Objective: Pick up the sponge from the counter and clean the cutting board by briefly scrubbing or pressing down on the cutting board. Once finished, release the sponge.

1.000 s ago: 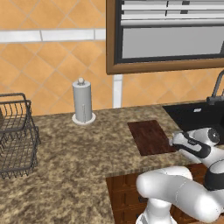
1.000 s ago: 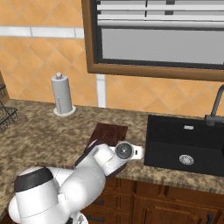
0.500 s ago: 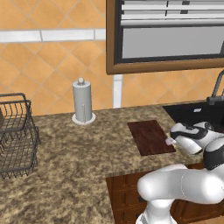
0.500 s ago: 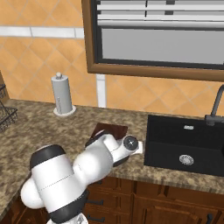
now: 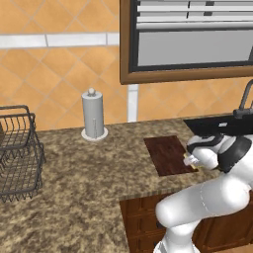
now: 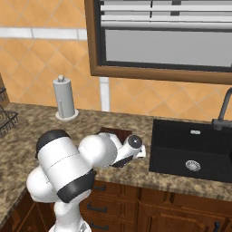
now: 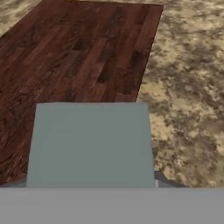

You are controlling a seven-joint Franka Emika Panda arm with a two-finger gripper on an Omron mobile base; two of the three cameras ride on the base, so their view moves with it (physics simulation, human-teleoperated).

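Observation:
The cutting board (image 5: pixel 168 154) is a dark reddish-brown slab lying flat on the speckled counter (image 5: pixel 89 178), left of the sink. My gripper (image 5: pixel 191 159) hangs low over the board's near right corner, and a bit of yellow sponge (image 5: pixel 189 160) shows under the hand. In the hand view the sponge's grey-green top (image 7: pixel 89 144) sits close between the fingertips (image 7: pixel 161 178), over the edge where the cutting board (image 7: pixel 74 57) meets the counter (image 7: pixel 188 87). The jaws press against the sponge's sides. In the right base view my arm hides most of the cutting board (image 6: pixel 114 132).
A black sink (image 6: pixel 195 149) with a tap (image 6: pixel 223 111) lies right of the board. A paper towel holder (image 5: pixel 93 114) stands at the back wall. A wire basket (image 5: pixel 17 148) sits on the counter's far left. The counter's front edge runs close below the board.
The hand has shifted slightly left, toward the board's corner. The arm's elbow and shoulder have swung up and around behind it. Board and camera views stay put.

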